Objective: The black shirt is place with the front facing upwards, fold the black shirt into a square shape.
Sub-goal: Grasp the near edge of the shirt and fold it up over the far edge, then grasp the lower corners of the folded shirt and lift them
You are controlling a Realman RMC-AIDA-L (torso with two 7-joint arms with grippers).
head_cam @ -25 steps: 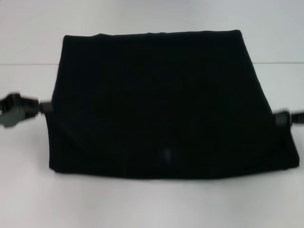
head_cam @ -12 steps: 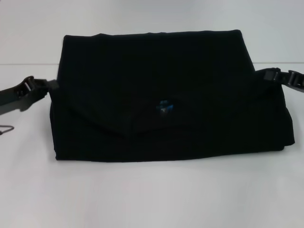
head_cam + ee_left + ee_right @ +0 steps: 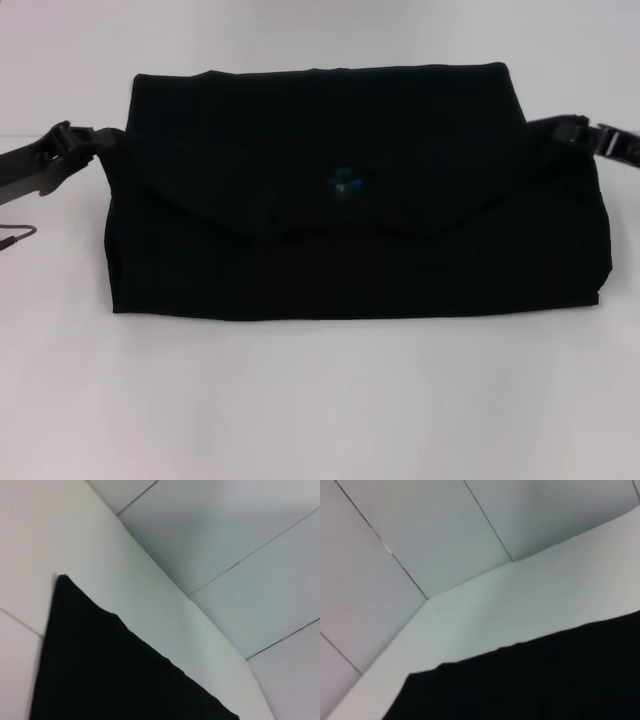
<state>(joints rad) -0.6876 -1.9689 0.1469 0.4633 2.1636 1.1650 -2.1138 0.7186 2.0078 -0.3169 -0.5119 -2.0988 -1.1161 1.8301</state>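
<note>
No lettering is legible; the black shirt's (image 3: 350, 200) blue label (image 3: 346, 184) is unreadable.

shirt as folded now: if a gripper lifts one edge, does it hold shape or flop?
Likely flops: the shirt is soft cloth, its upper flap draped in a sagging curve over the lower layer. Probably light, and the stacked layers may slide apart. The left gripper and right gripper sit at its side edges.

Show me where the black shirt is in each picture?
Head view: the black shirt fills the middle of the white table, with a gripper at each end.
Left wrist view: the shirt is the black wedge in the lower part.
Right wrist view: the shirt is the black band along the lower edge.
Shared landmark: the white table.
</note>
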